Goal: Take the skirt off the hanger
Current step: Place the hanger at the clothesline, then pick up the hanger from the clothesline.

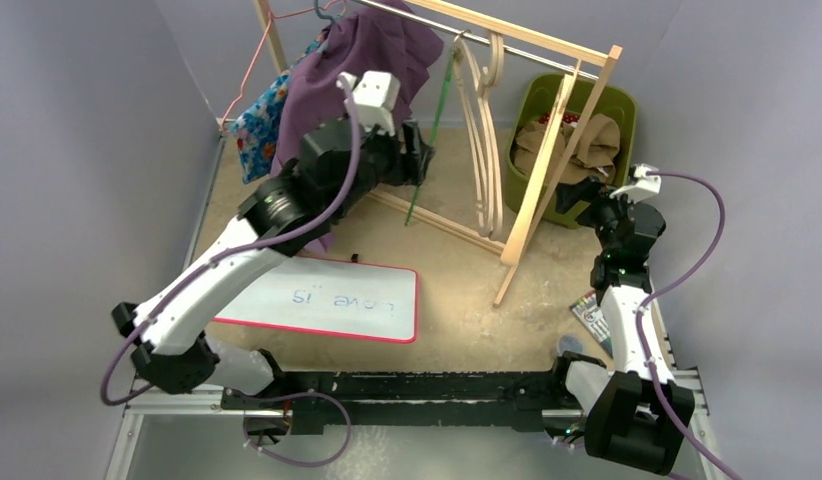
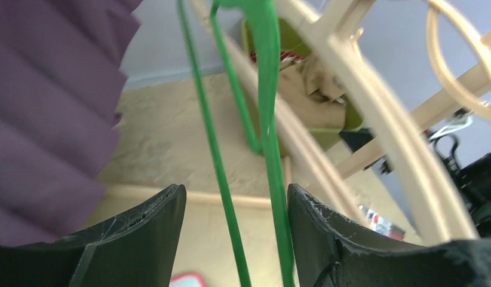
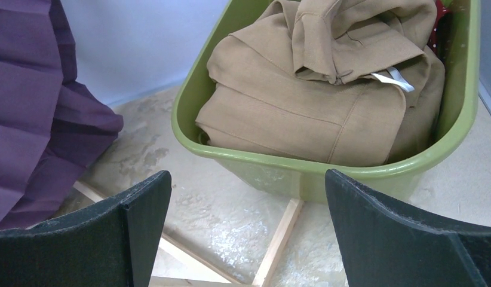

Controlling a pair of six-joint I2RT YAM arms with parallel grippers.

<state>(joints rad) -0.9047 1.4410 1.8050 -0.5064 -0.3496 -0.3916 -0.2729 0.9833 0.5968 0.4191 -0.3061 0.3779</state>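
Purple skirt point(image 1: 387, 40) hangs bunched on the wooden rack point(image 1: 532, 190) beside the left gripper point(image 2: 237, 200), whose jaws stand apart around the green hanger point(image 2: 268, 89) without clamping it, while the right gripper point(image 3: 248, 185) gapes empty by the basket point(image 3: 189, 119), so removal looks unfinished.

Both arms are white on the long parts and black at the round joints. The left arm point(image 1: 217, 275) has a purple cable point(image 1: 105, 375) looping along it, up to just behind the jaws. The right arm point(image 1: 627, 320) has a second purple cable point(image 1: 722, 220). A small white box point(image 1: 375, 98) sits just behind the left jaws. The jaws are black, thick and wedge-shaped, with pale scratches near the edges. A tiny green light point(image 1: 276, 200) glows on one black joint.
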